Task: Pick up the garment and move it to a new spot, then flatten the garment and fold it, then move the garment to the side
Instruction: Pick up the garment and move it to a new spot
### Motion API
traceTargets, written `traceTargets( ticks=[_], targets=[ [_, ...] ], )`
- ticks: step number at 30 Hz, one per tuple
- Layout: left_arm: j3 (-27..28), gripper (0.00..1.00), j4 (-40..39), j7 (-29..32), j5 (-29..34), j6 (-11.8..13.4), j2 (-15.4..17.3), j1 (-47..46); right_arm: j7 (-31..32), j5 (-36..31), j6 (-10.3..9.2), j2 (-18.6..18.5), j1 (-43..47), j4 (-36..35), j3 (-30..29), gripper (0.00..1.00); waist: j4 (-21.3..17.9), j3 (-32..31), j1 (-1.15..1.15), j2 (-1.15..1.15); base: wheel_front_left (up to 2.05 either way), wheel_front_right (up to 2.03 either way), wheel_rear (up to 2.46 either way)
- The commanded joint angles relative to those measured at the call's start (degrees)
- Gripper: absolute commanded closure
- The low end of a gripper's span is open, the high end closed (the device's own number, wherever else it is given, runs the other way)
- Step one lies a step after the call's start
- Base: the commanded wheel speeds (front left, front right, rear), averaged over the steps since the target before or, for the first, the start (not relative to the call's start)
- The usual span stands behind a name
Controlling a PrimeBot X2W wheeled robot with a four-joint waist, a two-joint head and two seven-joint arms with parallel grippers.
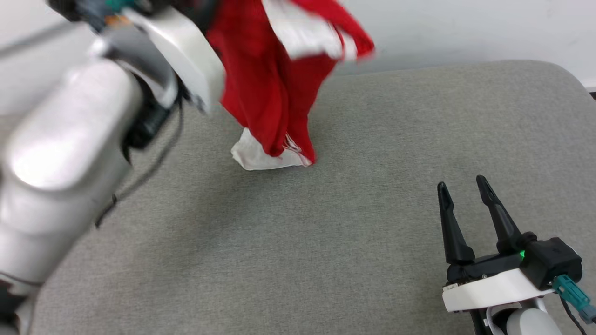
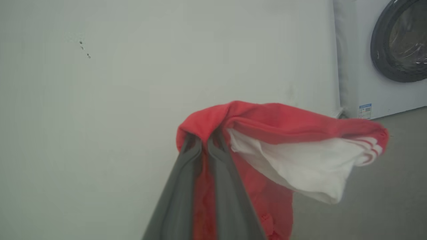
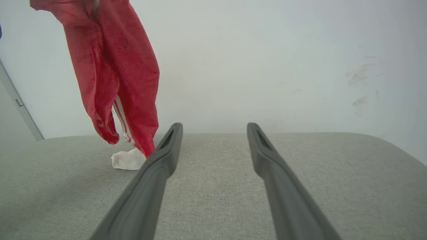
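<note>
Grey fabric surface (image 1: 354, 242), lowest white end of hanging garment (image 1: 267, 93) upon it

This looks like the laundry corner of a home, or a mock-up of one. A white front-loading washing machine (image 2: 380, 63) with a dark round door stands on the floor at the far right, beside a plain white wall (image 2: 133, 100). Nearer is a wide tabletop (image 1: 372, 209) covered in grey woven cloth with rounded corners, set against the same kind of bare, slightly scuffed wall, and the garment (image 1: 265, 93), red and white, hangs over it.
</note>
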Motion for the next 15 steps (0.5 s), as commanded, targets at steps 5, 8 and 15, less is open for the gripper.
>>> traceTargets(
  ticks=[5,8,15],
  targets=[
    [-6.3,1.00,-3.4,2.1,0.2,-1.2,-0.7,9.4,-0.1,0.4,-0.02,0.2,0.8,0.1,-0.8,0.00,1.9,-0.4,-0.01,0.00,0.00,0.00,0.00],
    [-11.1,1.00,-6.0,3.0,0.2,-0.9,-1.0,17.1,-0.1,0.2,-0.02,0.2,1.2,0.4,-1.1,0.00,3.2,-1.0,-0.01,0.00,0.00,0.00,0.00],
    [-19.8,1.00,-8.7,4.6,-1.4,-0.7,-5.3,31.3,-0.1,-0.8,-0.02,0.2,1.6,1.3,-1.2,0.00,5.8,-2.9,-0.01,0.00,0.00,0.00,0.00]
  ],
)
